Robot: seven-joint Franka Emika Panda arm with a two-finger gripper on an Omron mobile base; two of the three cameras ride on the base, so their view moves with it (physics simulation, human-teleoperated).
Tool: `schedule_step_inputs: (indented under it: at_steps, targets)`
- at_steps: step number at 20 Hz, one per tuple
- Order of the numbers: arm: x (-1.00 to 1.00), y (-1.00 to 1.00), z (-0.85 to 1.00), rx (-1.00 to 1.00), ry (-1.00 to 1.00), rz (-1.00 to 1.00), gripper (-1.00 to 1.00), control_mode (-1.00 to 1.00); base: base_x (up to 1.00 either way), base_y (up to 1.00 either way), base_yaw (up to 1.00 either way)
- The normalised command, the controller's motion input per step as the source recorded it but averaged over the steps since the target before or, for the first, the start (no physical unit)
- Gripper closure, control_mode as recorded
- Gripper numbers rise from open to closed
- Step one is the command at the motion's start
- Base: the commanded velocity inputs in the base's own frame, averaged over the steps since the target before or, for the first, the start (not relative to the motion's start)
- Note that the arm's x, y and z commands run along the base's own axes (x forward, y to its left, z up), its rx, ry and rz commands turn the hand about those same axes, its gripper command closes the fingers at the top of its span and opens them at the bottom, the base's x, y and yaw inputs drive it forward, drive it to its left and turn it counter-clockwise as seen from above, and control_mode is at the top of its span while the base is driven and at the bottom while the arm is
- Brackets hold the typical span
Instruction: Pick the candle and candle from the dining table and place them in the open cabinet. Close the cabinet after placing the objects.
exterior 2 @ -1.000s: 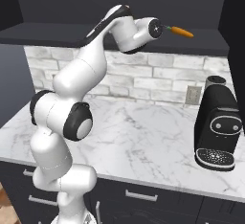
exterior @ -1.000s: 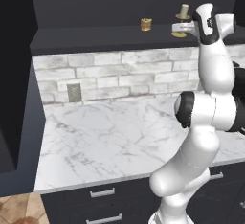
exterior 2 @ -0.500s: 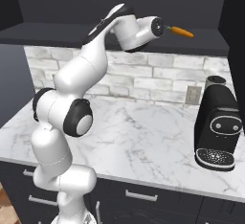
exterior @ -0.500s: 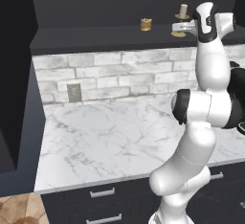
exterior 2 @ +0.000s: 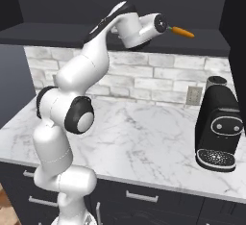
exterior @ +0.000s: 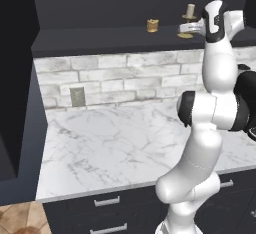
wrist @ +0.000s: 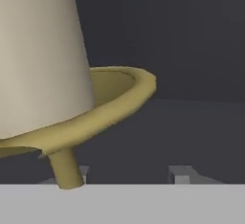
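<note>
Cabinet shelf point(exterior: 100, 38) holds both candles (right base adds carrot point(exterior 2: 182, 32)).

The left base view looks forward from behind the arm point(exterior: 210, 128), which rises at its lower right; the right base view looks likewise with the arm at its lower left. Both share the marble counter point(exterior: 120, 143) and brick wall point(exterior 2: 144, 77) below the claw. The hand view sits very close, just beside the cream candle point(wrist: 38, 55), probably facing into the cabinet point(wrist: 191, 41).
</note>
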Motion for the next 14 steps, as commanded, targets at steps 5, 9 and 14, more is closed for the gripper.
schedule_step_inputs:
  at_steps: [5, 9, 14]
  targets:
    - [0.08, 0.0, -0.17, 0.0, 0.0, 0.09, -1.0, -1.0, 0.0, 0.0, 0.0]
    - [0.0, 0.0, -0.03, 0.0, -0.04, 0.09, -1.0, -1.0, 0.0, 0.0, 0.0]
    - [-0.13, -0.05, 0.0, 0.0, -0.05, 0.07, -1.0, -1.0, 0.0, 0.0, 0.0]
